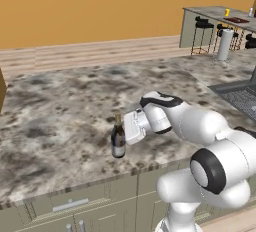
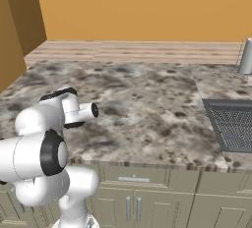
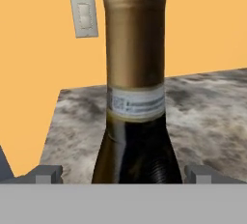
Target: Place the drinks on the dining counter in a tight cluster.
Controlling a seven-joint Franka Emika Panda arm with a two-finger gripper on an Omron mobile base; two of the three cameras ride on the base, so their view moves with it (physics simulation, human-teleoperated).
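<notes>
A dark wine bottle [image 1: 118,138] with a gold-foiled neck and a pale label [image 3: 136,103] stands upright near the front edge of the marbled kitchen counter [image 1: 65,111]. My gripper [image 1: 125,128] is level with the bottle's shoulder, right beside it. In the hand view the gripper [image 3: 123,175] is open, and its fingertips [image 3: 46,174] stand on either side of the bottle with a gap on each side. The dining counter [image 1: 212,12] lies far off at the upper right, with black stools beneath it. On it I see a small clear bottle [image 1: 251,12].
A yellow cup [image 1: 227,12] stands on the dining counter. A grey cylinder [image 1: 226,43] stands at the kitchen counter's far right corner. A grey ribbed panel [image 2: 231,124] is set into the counter's right side. Beige cabinet drawers [image 1: 70,206] lie below the front edge.
</notes>
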